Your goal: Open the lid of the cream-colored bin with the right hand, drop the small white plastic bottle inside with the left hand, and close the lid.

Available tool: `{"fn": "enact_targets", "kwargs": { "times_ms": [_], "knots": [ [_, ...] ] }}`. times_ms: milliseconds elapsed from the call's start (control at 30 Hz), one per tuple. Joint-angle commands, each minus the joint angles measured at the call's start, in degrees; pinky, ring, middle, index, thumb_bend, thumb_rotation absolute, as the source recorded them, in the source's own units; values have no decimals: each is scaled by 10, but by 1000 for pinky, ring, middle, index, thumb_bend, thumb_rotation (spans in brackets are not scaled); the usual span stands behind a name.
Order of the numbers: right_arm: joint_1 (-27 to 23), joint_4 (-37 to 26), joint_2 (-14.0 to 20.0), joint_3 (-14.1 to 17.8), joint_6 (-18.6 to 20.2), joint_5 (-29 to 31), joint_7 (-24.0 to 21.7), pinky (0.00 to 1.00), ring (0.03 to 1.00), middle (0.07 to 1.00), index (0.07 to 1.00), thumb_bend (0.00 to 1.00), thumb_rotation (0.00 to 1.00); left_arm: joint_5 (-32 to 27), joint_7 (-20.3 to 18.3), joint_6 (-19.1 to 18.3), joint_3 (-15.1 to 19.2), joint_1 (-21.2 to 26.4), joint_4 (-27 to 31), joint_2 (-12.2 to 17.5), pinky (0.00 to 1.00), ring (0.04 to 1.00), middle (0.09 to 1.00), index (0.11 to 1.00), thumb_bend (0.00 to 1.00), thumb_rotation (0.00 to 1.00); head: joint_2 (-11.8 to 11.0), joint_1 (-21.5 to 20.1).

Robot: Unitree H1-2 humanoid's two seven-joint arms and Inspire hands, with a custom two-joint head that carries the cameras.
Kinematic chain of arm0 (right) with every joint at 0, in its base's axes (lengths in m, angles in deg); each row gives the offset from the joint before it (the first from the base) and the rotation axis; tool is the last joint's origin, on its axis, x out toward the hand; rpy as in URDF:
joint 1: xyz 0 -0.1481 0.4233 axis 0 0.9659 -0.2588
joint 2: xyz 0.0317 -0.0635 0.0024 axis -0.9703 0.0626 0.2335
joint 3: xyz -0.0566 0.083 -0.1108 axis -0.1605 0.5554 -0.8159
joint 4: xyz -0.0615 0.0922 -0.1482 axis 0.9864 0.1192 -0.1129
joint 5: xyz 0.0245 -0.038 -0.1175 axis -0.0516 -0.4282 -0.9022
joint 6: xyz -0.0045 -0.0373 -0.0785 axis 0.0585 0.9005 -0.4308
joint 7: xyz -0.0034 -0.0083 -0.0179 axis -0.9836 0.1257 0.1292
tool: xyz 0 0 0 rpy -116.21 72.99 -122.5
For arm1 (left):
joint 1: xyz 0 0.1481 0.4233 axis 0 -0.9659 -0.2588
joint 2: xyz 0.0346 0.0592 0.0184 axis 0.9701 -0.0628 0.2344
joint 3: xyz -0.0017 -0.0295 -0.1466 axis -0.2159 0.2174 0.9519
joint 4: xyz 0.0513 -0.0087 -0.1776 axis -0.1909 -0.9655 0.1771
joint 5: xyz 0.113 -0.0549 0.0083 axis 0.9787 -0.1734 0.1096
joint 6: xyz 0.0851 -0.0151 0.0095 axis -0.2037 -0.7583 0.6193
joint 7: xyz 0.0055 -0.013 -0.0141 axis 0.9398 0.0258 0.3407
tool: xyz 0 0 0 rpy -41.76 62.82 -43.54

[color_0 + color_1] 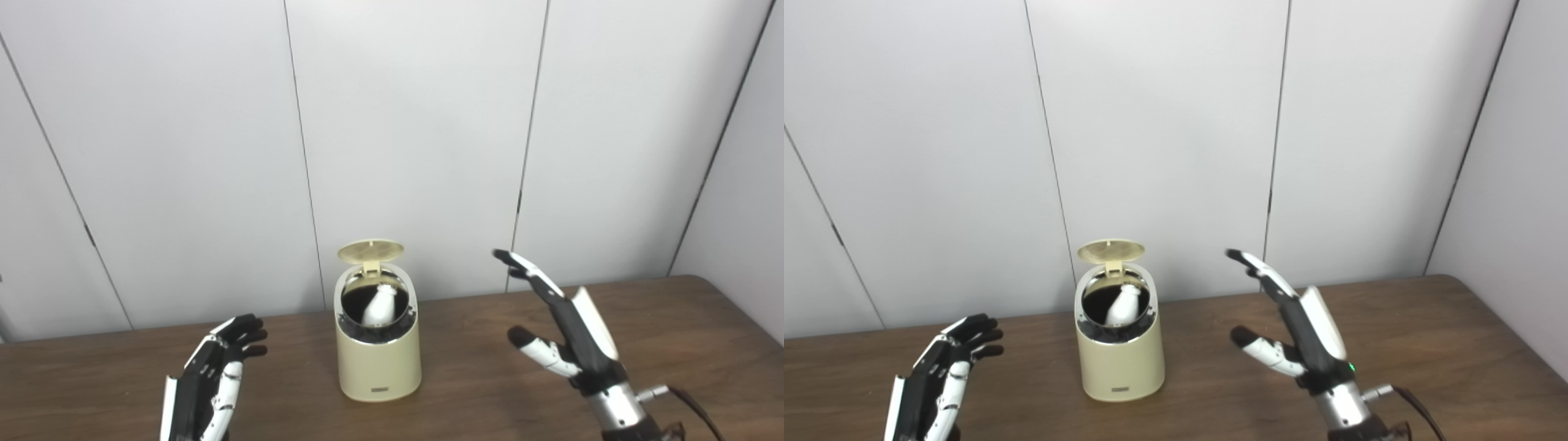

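Between the spread, empty left hand (211, 373) and right hand (566, 331) stands the bin (378, 343), lid (370, 251) up, bottle (378, 306) inside.

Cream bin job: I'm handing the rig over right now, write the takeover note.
Left robot hand: open, empty, low over the table, left of the bin.
Right robot hand: open, empty, raised right of the bin, not touching it.
Cream bin: upright mid-table, lid flipped up at the back.
White bottle: inside the bin, leaning.
Done: lid opened, bottle dropped in.
Left: close the lid.
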Motion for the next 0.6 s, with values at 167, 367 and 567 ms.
{"fn": "enact_targets", "kwargs": {
  "times_ms": [167, 367, 567],
  "knots": [
    [-97, -103, 45, -28, 136, -78, -115, 844, 945, 925, 903, 925, 1000, 1, -1, 11, 0, 16, -1, -3, 656, 726, 743, 728, 223, 515, 1, -1],
    [-153, -148, 63, -60, 224, -115, -208, 959, 1000, 985, 959, 999, 1000, 7, 5, 11, -3, 14, 4, -5, 658, 727, 739, 720, 242, 512, 4, 3],
    [-200, -145, 62, -89, 253, -153, -248, 982, 1000, 963, 937, 1000, 1000, 16, 18, 11, -6, 14, 6, -7, 653, 723, 735, 715, 245, 524, 7, 8]
  ]
}}
